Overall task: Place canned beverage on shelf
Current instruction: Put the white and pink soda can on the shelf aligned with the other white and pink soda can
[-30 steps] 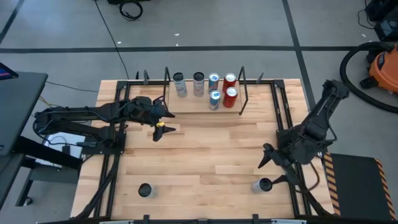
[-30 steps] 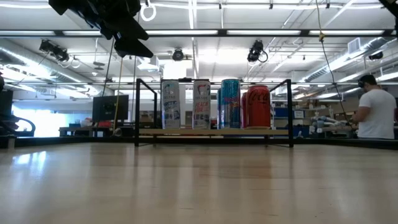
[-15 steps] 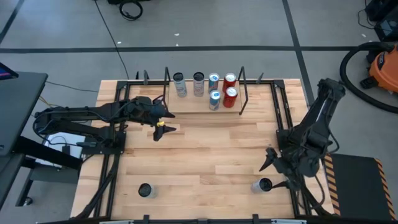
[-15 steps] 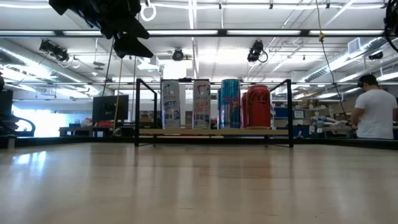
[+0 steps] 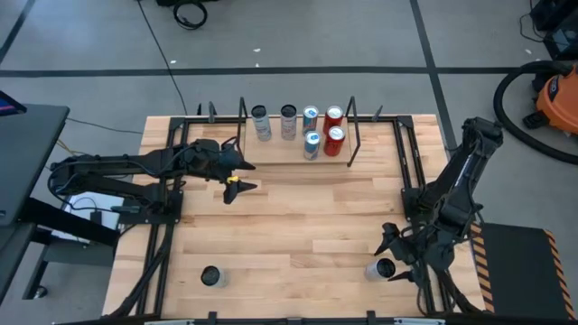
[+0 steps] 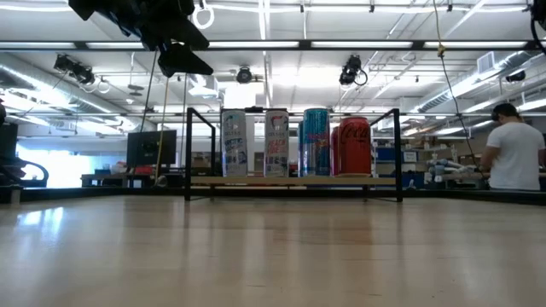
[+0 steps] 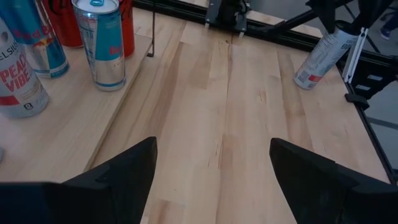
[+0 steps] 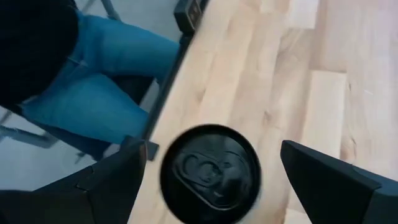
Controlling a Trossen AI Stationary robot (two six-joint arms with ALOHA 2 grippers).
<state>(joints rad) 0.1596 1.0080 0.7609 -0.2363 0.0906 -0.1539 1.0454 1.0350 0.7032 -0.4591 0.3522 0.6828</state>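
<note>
My right gripper (image 5: 390, 256), fingers apart, has swung down over the black-topped can (image 5: 384, 268) at the frame's lower right, readying a pickup for the shelf (image 5: 298, 149), while my left gripper (image 5: 237, 177) waits open.

I see the butcher-block tabletop (image 5: 298, 226) filling the middle from above. Orange shop vacuum (image 5: 553, 99) on the floor at 2 o'clock, black hose (image 5: 508, 90) curling beside it. Black cable coil (image 5: 190, 13) at 11 o'clock. Hazard-striped plate (image 5: 515, 271) at 4 o'clock, just beside the table. Dark desk (image 5: 27, 153) at 9 o'clock. Low view: person in white shirt (image 6: 514, 158) at 3 o'clock, far back. Right wrist view: a leg in blue jeans (image 8: 93, 87) beyond the table edge.
</note>
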